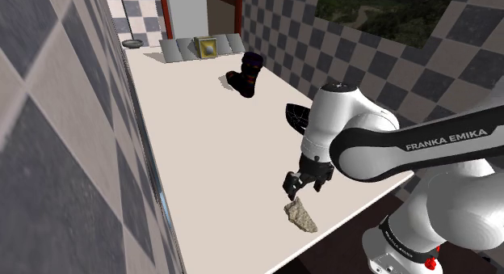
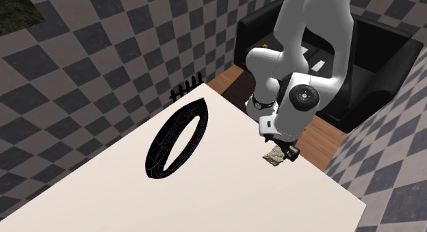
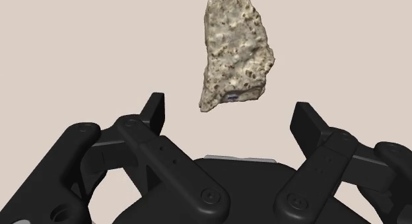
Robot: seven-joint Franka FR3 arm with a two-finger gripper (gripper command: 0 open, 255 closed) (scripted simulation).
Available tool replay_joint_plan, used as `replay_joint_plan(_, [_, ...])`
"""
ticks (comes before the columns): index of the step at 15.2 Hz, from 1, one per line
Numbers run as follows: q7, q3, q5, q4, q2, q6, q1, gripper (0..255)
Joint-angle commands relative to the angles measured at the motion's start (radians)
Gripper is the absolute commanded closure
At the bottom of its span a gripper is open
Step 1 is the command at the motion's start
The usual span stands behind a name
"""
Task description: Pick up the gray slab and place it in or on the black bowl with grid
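Fingers were released, standing apart in the wrist view with nothing between them; gripper (image 3: 230, 108) hung just short of the gray slab (image 3: 236, 47), not touching it; slab's far end was cut off by the frame edge; a tiny purplish mark near its near tip, unreadable. In the shoulder view the slab (image 1: 300, 215) lay flat on the table (image 1: 210, 135) close to the edge nearest the stand, just beside the gripper (image 1: 304, 187); pitted, beige-grey. In the second exterior view the gripper (image 2: 284, 150) covered part of the slab (image 2: 276, 155), so I couldn't judge the gap there. Black bowl with grid (image 1: 296, 117) was mostly hidden behind the arm's elbow in the shoulder view; from the other camera it (image 2: 161, 143) read as a tilted black ring, well apart from the slab. Dark lump (image 1: 246, 74) further up the table; couldn't identify it. Only legible writing: "FRANKA EMIKA" lettering (image 1: 447, 139) on the arm link.
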Motion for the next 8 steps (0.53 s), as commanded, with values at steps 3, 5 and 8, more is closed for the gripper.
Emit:
replay_joint_plan(3, [0.028,0.046,0.056,-0.015,0.114,0.126,0.027,0])
replay_joint_plan(5, [0.026,0.055,0.066,-0.024,0.148,0.169,0.03,0])
replay_joint_plan(8, [0.022,0.068,0.079,-0.035,0.204,0.236,0.033,0])
